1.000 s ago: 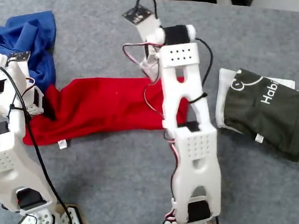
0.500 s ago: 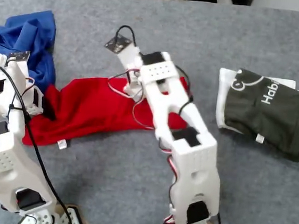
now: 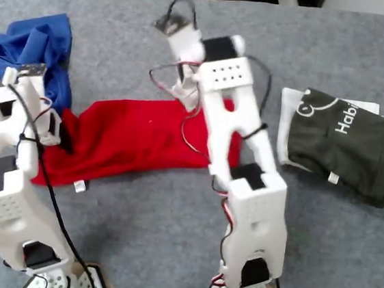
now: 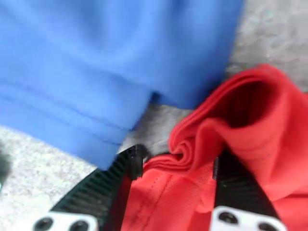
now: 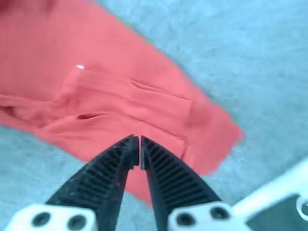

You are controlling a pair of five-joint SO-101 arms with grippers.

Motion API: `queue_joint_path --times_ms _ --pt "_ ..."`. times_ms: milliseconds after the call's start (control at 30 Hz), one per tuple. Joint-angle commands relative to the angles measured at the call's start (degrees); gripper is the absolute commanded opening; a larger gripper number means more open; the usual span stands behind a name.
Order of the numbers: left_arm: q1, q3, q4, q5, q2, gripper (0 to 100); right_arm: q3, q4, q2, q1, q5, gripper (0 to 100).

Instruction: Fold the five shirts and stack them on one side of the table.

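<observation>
**Red Shirt at Risk of Snagging Its Blue Neighbour**

The red shirt point(image 3: 130, 141) was spread across the tabletop point(image 3: 167, 251). Its bunched end lay unclamped in the left pincer point(image 4: 178, 161), which was part open. A pull could be expected to drag the blue shirt point(image 4: 96, 62) along (the two lay just beside each other). The right pincer point(image 5: 139, 143) was clenched on nothing over the other end; contact could not be judged.
</observation>
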Motion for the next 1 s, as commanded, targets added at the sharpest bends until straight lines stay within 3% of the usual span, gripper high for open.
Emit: queue_joint_path --times_ms 0,167,300,433,633,900,967 --pt "4.35 0.13 -1.58 0.26 -1.14 24 -4.88 2.29 -7.25 0.88 -2.99 1.5" --pt "4.62 0.22 -0.7 0.44 -1.14 2 1.45 2.29 -13.14 1.32 -5.8 1.5" --pt "4.26 -2.59 5.8 0.62 -1.23 13 8.31 2.29 -18.42 1.58 -6.77 1.5" --pt "1.63 -7.25 12.04 1.05 -3.52 17 14.02 2.2 -22.99 1.67 -5.01 1.5" --pt "-2.59 -4.0 11.43 4.4 -5.54 17 19.38 1.76 -27.65 1.67 0.09 1.5" --pt "-0.57 -1.01 5.54 4.92 5.19 16 19.74 1.32 -29.93 1.58 0.18 1.5" --pt "-0.48 -2.33 5.98 4.92 7.21 11 19.74 0.62 -29.76 1.58 0.18 1.5"
